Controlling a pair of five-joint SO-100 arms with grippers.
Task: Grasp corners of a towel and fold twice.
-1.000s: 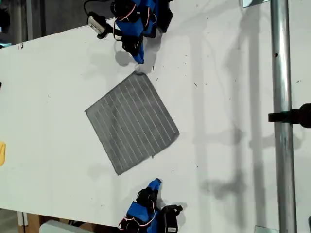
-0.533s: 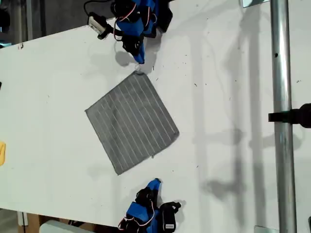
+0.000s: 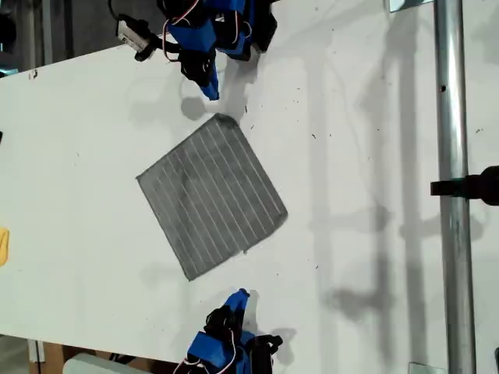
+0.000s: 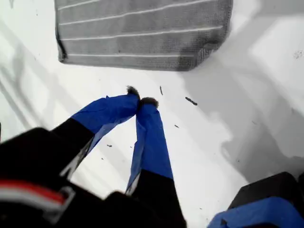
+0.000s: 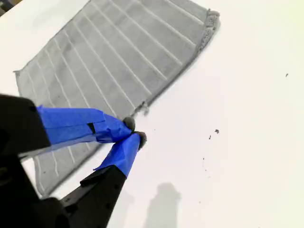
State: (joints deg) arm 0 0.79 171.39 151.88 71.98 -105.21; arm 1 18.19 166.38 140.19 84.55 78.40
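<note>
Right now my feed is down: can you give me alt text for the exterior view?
A grey striped towel lies flat and unfolded, turned diamond-wise, on a white table. One blue arm's gripper hangs just off the towel's upper corner; another blue gripper sits near the view's bottom edge, short of the towel.

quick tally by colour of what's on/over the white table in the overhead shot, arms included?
Grey: 1, the towel
Blue: 2, the arm at the exterior view's top and the arm at its bottom
Yellow: 1, a small yellow object at the exterior view's left edge
Silver: 1, a metal pole at the exterior view's right
Total: 5
</note>
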